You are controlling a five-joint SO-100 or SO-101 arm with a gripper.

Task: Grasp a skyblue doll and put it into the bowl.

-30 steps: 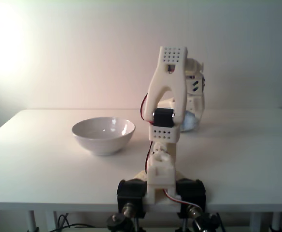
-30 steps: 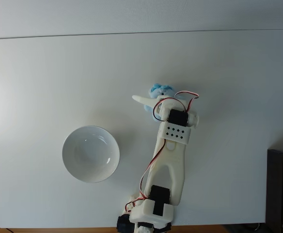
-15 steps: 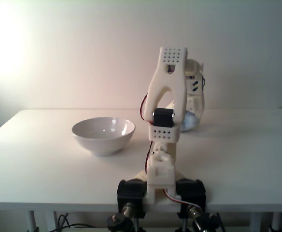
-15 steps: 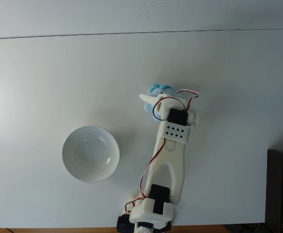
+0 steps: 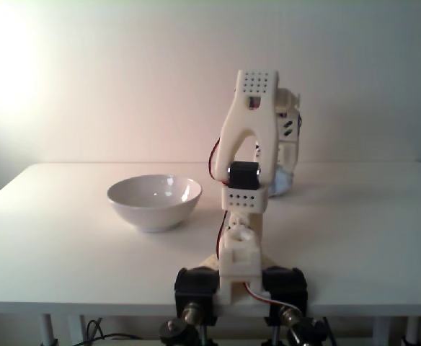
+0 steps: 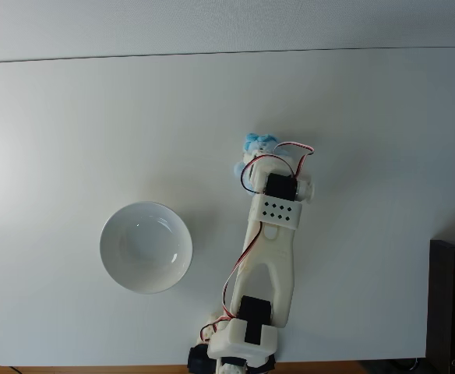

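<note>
Doll: I saw the doll (image 6: 259,143) on the tabletop (image 6: 87,109) right of centre in the top-down fixed view, pale blue with a whitish patch, partly covered by the gripper. In the front fixed view only a blue sliver (image 5: 282,182) showed behind the arm.

Gripper: The gripper (image 6: 252,159) was down over the doll's near side, its fingers drawn in against the plush. I read it as closed on the doll, though the contact itself was hidden under the wrist.

Arm: The arm (image 6: 273,249) reached from its base at the near edge of the tabletop away toward the doll, leaning slightly right. From the front it stood as a tall white arch (image 5: 250,122) with red wires along it.

Bowl: The bowl (image 6: 146,247) sat upright, left of the arm and nearer than the doll, well apart from both. I saw nothing in it from above; from the front it (image 5: 154,201) rested on its narrow base.

Tabletop: White, with a dark object (image 6: 452,304) at its right edge in the top-down view.
</note>
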